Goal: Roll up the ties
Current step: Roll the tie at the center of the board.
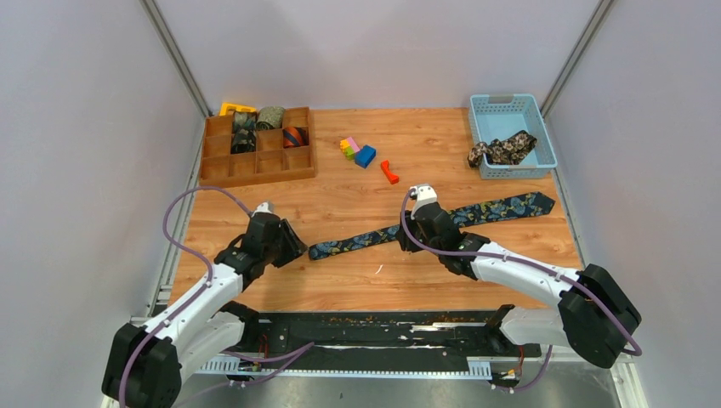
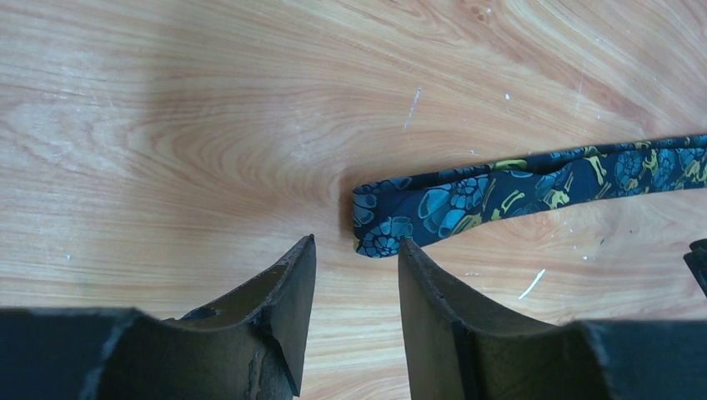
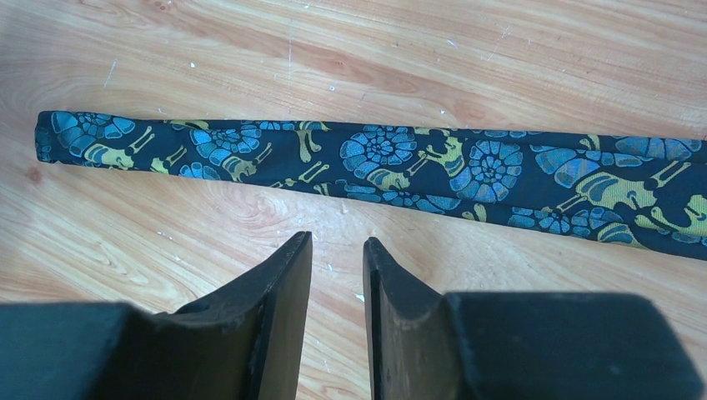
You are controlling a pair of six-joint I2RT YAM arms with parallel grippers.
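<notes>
Notably, the navy paisley tie lay flat mid-table, narrow end at 8 o'clock. Your left gripper, fingers moderately apart and empty, faced that end, likely to start the roll; your right gripper, narrowly parted and empty, hovered mid-length, probably to steady it.

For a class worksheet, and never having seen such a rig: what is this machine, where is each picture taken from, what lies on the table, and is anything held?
Two robot arms are bolted at the table's near edge. One picture looks down from above; the other two come from wrist cameras. The left tool and right tool both stand open, holding nothing, near a navy paisley tie lying flat. Further back: a wooden divided tray with rolled ties, coloured blocks, and a blue basket with a floral tie.
</notes>
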